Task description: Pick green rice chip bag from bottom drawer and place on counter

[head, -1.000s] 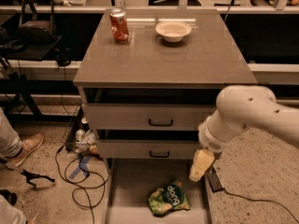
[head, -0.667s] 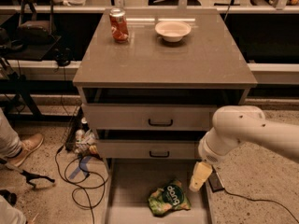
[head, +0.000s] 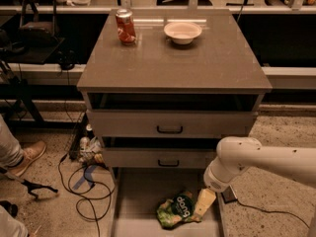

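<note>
The gripper [head: 204,204] hangs low over the right side of the bottom drawer [head: 140,191], at the end of the pale arm [head: 256,158] that reaches in from the right. Its tip sits right at the right edge of the green chip bag [head: 175,211]; I cannot say whether it already touches the bag, but the gripper is spread wide.

The bag lies crumpled on the drawer floor, towards the front and a little right of the middle, with bare floor to its left and behind it. The step in hand looks like the reach for the grasp. To do it well, the gripper should probably shift left until it straddles a raised fold of the bag rather than its flat edge, then come down gently, since a crinkly bag slides away when pushed from the side. It should close on a thick ridge so that the foil does not slip out.

Just behind, the middle drawer [head: 163,158] and the top drawer [head: 168,123] jut over the back of the open one, so the lift should come forward first, then up. Further back, the worktop [head: 173,68] carries a red can [head: 125,26] and a pale bowl [head: 182,32] near its far edge; the near half offers room to set the bag down.
</note>
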`<state>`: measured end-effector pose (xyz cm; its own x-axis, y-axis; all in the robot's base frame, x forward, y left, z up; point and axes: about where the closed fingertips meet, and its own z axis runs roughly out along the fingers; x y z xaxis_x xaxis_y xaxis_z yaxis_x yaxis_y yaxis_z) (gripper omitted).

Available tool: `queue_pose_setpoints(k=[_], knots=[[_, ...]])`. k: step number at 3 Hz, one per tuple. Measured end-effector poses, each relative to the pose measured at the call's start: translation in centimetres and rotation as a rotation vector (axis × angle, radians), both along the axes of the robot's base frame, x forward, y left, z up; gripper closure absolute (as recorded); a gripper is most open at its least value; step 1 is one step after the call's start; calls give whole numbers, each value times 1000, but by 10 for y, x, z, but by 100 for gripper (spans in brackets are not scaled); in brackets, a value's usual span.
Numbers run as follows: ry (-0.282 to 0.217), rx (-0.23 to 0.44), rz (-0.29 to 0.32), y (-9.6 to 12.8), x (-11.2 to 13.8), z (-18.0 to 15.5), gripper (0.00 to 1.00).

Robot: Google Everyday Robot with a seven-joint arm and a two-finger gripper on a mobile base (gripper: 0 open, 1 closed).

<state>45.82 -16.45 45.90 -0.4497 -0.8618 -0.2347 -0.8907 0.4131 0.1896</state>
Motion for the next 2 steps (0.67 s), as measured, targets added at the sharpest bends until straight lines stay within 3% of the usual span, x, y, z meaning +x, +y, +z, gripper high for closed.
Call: queue_pose_setpoints(k=[2], knots=[[12, 25, 21, 8, 2, -16, 0]])
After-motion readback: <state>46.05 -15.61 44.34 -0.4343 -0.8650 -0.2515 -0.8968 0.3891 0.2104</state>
